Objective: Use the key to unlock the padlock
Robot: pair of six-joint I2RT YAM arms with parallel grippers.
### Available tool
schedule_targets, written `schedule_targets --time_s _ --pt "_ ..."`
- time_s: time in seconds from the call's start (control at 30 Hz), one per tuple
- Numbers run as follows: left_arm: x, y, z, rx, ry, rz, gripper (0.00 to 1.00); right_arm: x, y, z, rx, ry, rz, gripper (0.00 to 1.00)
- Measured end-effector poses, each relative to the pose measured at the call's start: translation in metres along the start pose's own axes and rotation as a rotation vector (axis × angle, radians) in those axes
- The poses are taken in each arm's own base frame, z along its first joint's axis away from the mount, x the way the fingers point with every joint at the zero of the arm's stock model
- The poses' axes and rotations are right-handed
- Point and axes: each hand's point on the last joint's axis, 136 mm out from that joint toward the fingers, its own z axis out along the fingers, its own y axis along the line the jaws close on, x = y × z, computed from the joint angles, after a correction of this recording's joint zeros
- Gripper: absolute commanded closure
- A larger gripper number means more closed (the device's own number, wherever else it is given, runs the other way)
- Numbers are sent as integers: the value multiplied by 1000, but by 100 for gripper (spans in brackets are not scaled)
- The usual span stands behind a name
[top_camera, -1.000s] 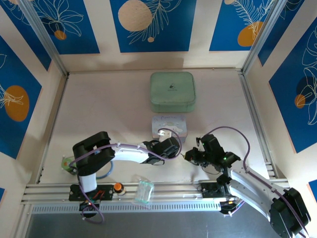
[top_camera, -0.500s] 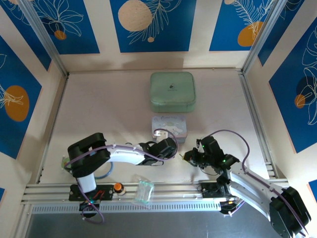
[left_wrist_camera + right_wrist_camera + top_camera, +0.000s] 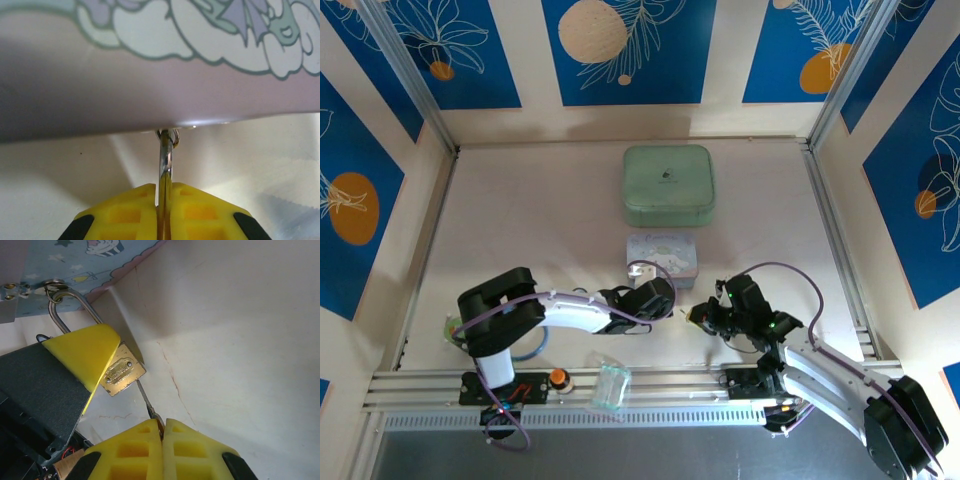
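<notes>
From above, the left end effector (image 3: 657, 297) sits right at the near edge of the pale blue tin (image 3: 665, 250), the right end effector (image 3: 702, 316) just beside it (tips close together). A green square case (image 3: 667, 185) lies farther back on the counter (image 3: 540, 220), well apart from both.

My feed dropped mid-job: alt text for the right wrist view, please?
The right gripper pinches a key whose tip meets the brass padlock. The left gripper clamps the padlock, whose shackle hooks a ring on the blue tin.
</notes>
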Motion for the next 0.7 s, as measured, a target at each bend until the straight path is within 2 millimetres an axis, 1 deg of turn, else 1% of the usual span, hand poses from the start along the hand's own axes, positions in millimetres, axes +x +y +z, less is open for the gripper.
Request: schedule_targets --time_s 0.07,0.13,0.27,0.3,0.37,0.4,0.47,0.53,0.6,0.7 --pt "1 0 1 -1 0 -2 88 0 0 0 -1 0 -1 100" --pt "1 0 2 0 1 -5 82 0 1 0 -3 -1 -2 100" --pt "2 -1 2 0 3 -6 83 1 -1 1 -2 0 -2 100" --pt "3 -1 2 1 4 -6 81 1 -2 1 -1 1 -2 100" --pt "4 -2 2 2 6 -6 80 1 -2 1 0 2 -1 100" --pt "5 -1 2 1 8 -4 81 1 -2 1 0 2 -1 100" --pt "7 -1 3 0 13 -1 86 1 -2 1 0 1 -1 100" --pt "7 -4 3 4 12 -1 95 1 -2 1 0 1 -1 100" --pt "7 -5 2 5 13 2 100 1 -2 1 0 2 -1 100" --pt "8 -5 2 0 18 3 100 2 -3 2 -1 5 5 100"
